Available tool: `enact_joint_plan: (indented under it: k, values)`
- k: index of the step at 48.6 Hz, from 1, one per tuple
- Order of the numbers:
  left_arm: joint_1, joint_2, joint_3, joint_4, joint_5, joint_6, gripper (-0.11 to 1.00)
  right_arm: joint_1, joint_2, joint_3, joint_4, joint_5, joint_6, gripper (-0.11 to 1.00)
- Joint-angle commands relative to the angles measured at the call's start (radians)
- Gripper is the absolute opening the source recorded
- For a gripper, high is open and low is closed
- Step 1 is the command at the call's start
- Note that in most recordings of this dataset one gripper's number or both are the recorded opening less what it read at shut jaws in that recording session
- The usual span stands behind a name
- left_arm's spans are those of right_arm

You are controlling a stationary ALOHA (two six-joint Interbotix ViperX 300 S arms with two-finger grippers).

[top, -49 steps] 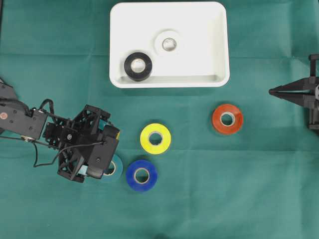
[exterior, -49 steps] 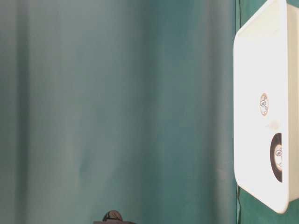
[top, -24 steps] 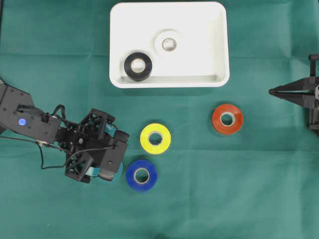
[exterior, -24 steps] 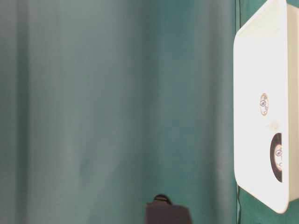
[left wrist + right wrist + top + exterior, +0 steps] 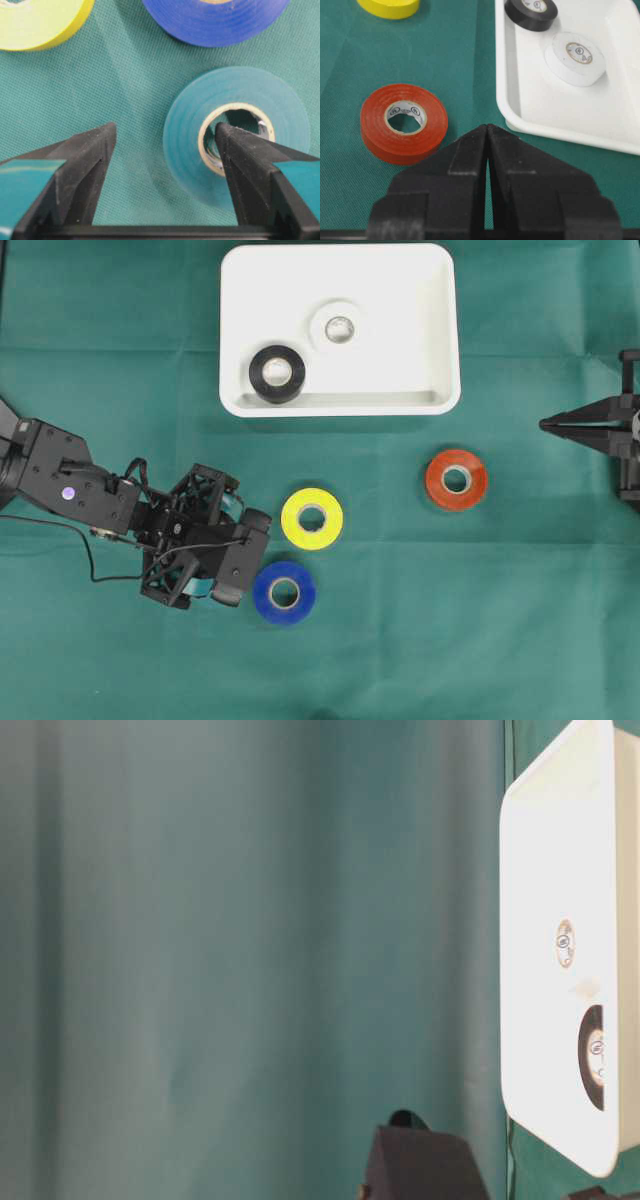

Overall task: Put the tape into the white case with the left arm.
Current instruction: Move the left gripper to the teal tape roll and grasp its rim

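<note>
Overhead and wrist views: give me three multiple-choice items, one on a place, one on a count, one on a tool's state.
1. Where is the teal tape roll?
A. In the white case
B. Under the left tool
C. Beside the red roll

2. How many rolls lie in the white case?
A. One
B. Two
C. Four

3. The right tool is:
A. Shut, holding nothing
B. Gripping the red roll
C. Wide open

Answers: B, the left tool stands open with one finger in its core; B, a black roll and a white roll; A, its fingers meet with nothing between.

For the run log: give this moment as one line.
left gripper: open, straddling teal tape wall | right gripper: shut, idle | white case: black, white rolls inside
</note>
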Motion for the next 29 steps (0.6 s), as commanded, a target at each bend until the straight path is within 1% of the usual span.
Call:
enact_joint_plan:
  k: [1,4,6,8,13,15,29]
  values:
    - [-0.003,-0.015,-0.023,0.0,-0.006,0.0,0.77,-0.002,0.006,-0.009,-0.002,-0.006,0.002,-0.09]
    - [-0.003,-0.015,-0.026,-0.002,-0.006,0.0,0.72,-0.002,0.006,-0.009,-0.002,-0.008,0.002,-0.09]
    - [-0.003,-0.015,-0.029,-0.002,-0.006,-0.002,0.66,-0.002,0.006,-0.009,-0.002,-0.008,0.002,-0.09]
    - [-0.008,-0.014,-0.031,0.0,-0.006,-0.002,0.57,-0.002,0.008,-0.009,-0.002,-0.008,0.002,-0.09]
    - [-0.015,-0.015,-0.035,-0.002,-0.006,-0.005,0.28,-0.002,0.006,-0.009,-0.002,-0.006,0.002,-0.09]
    - [-0.018,-0.015,-0.037,-0.002,-0.006,-0.006,0.21,-0.002,0.008,-0.009,0.0,-0.008,0.002,-0.09]
    - [-0.018,-0.023,-0.041,-0.002,-0.003,-0.008,0.22,-0.002,0.006,-0.009,-0.002,-0.006,0.002,-0.09]
